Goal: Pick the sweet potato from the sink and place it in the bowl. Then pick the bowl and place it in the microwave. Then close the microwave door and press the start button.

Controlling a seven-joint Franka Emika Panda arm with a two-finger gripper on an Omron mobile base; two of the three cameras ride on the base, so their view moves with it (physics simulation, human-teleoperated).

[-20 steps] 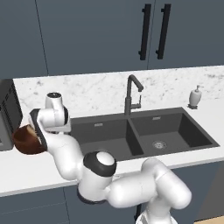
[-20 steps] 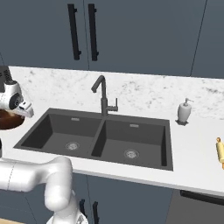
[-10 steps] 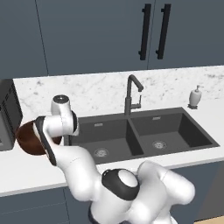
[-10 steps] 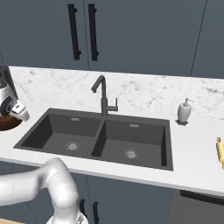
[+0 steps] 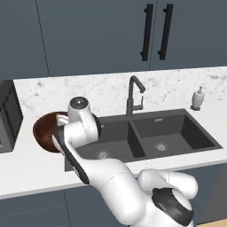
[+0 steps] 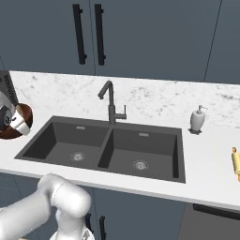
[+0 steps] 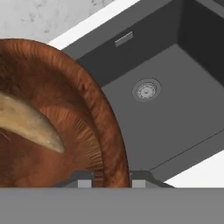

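My gripper (image 7: 111, 180) is shut on the rim of the reddish-brown bowl (image 7: 65, 109), one fingertip inside the rim and one outside. A pale orange tapered sweet potato (image 7: 30, 124) lies inside the bowl. In the left base view the bowl (image 5: 44, 131) hangs tilted above the counter, left of the sink (image 5: 146, 133), with my gripper (image 5: 60, 128) at its right rim. The microwave (image 5: 9, 119) stands at the left edge, a little apart from the bowl. From the right base view the bowl (image 6: 19, 123) is at the far left, beside the microwave (image 6: 4, 86).
A tall dark faucet (image 5: 133, 95) rises behind the sink's divider. A white soap dispenser (image 6: 198, 119) stands on the counter right of the sink, and a wooden rolling pin (image 6: 236, 161) lies at the far right. My white arm arches over the sink's front left corner.
The bowl has risen a little and shifted right in my grip. The arm's elbow has swung down and to the right. The cameras have not moved.
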